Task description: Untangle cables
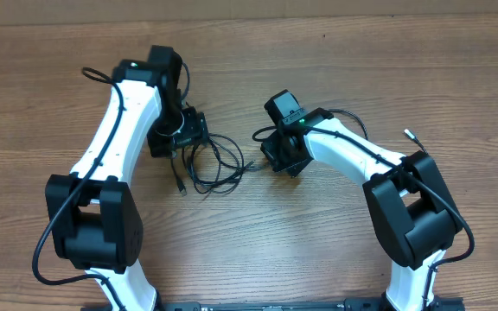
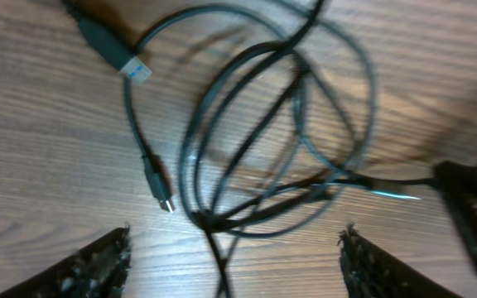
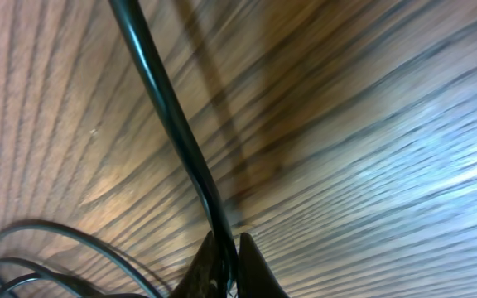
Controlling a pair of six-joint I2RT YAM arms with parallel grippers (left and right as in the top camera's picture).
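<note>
Wood-grain table [image 1: 318, 52], viewed from the front edge. The cables [image 1: 217, 168] lie in a tangle of loose overlapping loops just toward 9 o'clock of the table's centre, between the two arms.

Left gripper [image 1: 182, 138] stands at 10 o'clock of the tangle. In its wrist view its fingers [image 2: 89, 269] are spread wide at 7 and 5 o'clock. One strand runs down between them and neither finger touches it. In that view a bluish-tipped plug [image 2: 135, 68] lies at 11 o'clock of the loops, and a small metal-ended plug [image 2: 162, 197] at 8 o'clock.

Right gripper [image 1: 271, 155] stands at 3 o'clock of the tangle. In its wrist view the jaws are pressed together, pinching a single black strand [image 3: 172, 124] that runs away from them toward 12 o'clock. More loops curve off at 8 o'clock.
</note>
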